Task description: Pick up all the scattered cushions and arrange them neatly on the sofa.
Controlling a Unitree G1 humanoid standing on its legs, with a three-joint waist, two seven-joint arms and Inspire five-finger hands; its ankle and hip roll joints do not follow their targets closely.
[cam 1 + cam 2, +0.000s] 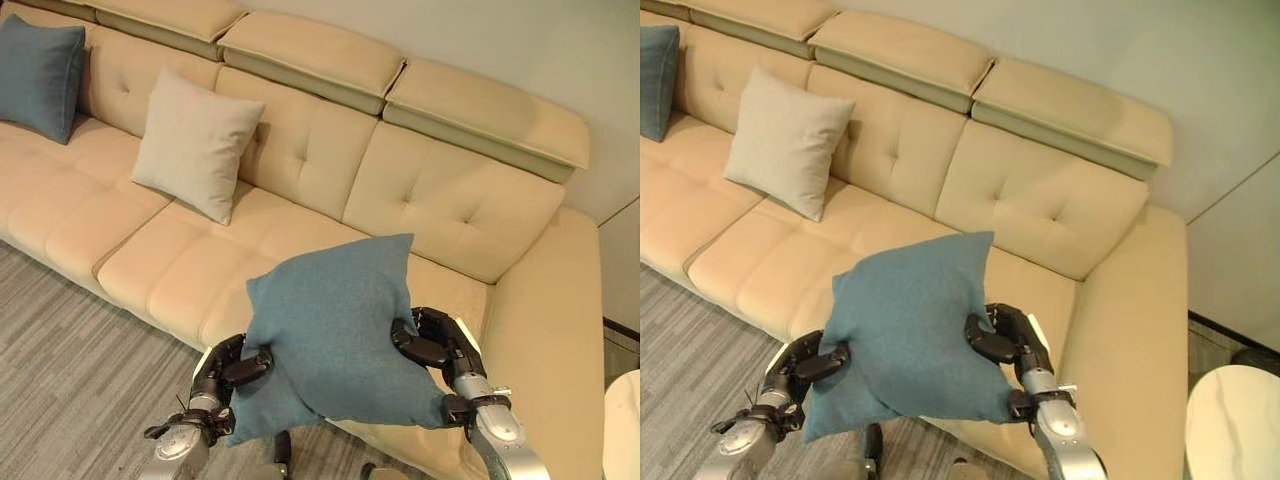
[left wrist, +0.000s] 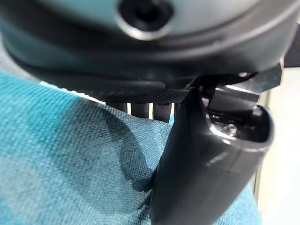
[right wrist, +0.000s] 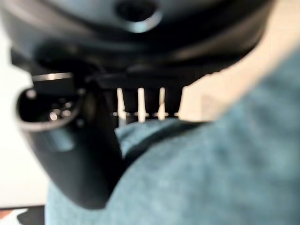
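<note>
Both hands pinch a blue cushion (image 1: 335, 325) in the air above the beige sofa's (image 1: 330, 160) right seat — left hand (image 1: 232, 368) on its left edge, right hand (image 1: 430, 345) on its right, thumbs seemingly pressed into the fabric. A cream cushion (image 1: 195, 143) and another blue cushion (image 1: 38, 75) lean on the backrest.

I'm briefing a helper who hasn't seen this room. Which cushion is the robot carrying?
Start at the long beige tufted sofa. In front of its right end, both hands, left hand and right hand, grip a square teal fabric cushion in the air. The beige cushion and other teal cushion lean against the backrest.
</note>
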